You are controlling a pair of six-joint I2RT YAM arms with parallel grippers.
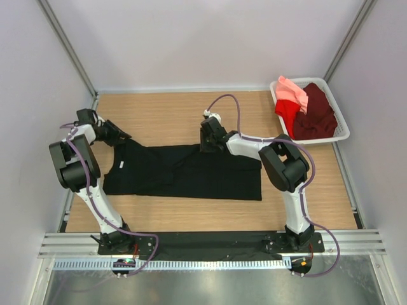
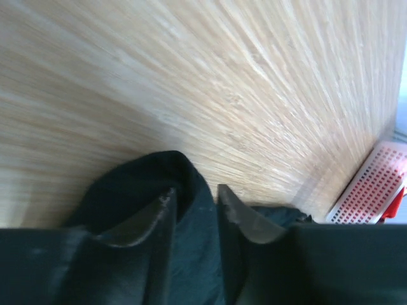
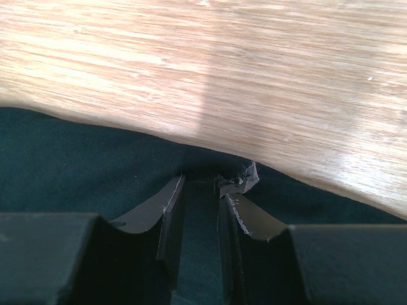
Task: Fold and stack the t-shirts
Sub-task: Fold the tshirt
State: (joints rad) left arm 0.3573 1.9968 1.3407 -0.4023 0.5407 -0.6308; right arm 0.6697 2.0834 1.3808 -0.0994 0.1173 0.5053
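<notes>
Black t-shirt (image 1: 184, 175) lies spread across the middle of the bench (image 1: 165, 111), both grippers at its far edge. Your left gripper (image 2: 194, 197) is closing on a bunched fold, and your right gripper (image 3: 200, 184) is part open at the hem. Once both grip, raise them together and level, then bring the edge toward you evenly so the crease lands straight. Maroon, red and salmon shirts (image 1: 311, 111) sit in the basket (image 1: 343, 127), far right.

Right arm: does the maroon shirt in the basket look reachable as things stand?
Not yet: the right gripper is part open at the black shirt's edge. Once clear of it, probably yes; the maroon shirt lies in the open basket on its side, only bare table between.
</notes>
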